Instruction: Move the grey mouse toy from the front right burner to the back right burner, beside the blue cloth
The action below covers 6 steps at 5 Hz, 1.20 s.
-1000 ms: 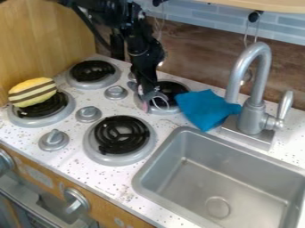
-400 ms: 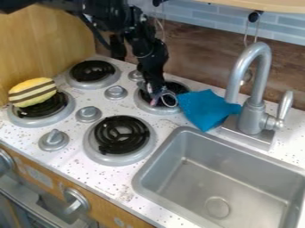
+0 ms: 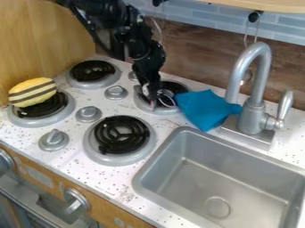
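Note:
The gripper (image 3: 156, 99) hangs low over the back right burner (image 3: 174, 87), its tips close to the coil. Whether its fingers stand apart cannot be made out. Just to its right, a crumpled blue cloth (image 3: 207, 108) lies on the counter between that burner and the faucet base. On the front left burner (image 3: 39, 111) rests a yellow plush-like object (image 3: 33, 92) with brown and pale stripes, far to the gripper's left.
A grey faucet (image 3: 253, 116) rises behind the metal sink (image 3: 199, 173) at right. Two more burners, at back left (image 3: 92, 72) and front right (image 3: 121, 139), flank several silver knobs (image 3: 88, 114). A wooden panel (image 3: 42, 40) borders the stove at left.
The gripper first moved right over the back right burner, then shifted slightly left. The cloth and the striped object have stayed in place.

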Each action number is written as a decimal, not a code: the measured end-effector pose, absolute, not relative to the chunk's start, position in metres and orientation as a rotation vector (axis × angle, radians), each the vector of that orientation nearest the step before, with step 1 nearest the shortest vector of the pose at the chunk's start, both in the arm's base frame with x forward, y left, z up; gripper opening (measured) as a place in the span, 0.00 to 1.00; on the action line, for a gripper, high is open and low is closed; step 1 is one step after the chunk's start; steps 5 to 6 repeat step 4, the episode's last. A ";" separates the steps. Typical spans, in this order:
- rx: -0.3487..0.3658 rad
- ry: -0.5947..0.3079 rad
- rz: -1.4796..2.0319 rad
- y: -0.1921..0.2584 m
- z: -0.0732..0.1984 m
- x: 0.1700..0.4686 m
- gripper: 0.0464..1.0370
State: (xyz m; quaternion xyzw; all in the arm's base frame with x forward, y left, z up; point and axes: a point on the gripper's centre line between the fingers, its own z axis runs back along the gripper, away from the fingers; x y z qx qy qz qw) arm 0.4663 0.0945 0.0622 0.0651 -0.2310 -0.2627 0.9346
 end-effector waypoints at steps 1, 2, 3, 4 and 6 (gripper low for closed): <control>0.238 -0.524 -0.489 0.095 0.092 0.439 0.96; 0.330 -0.555 -0.483 0.088 0.120 0.417 0.96; 0.375 -0.564 -0.442 0.081 0.124 0.388 0.96; 0.428 -0.586 -0.335 0.080 0.127 0.347 0.96; 0.428 -0.586 -0.335 0.080 0.127 0.347 0.96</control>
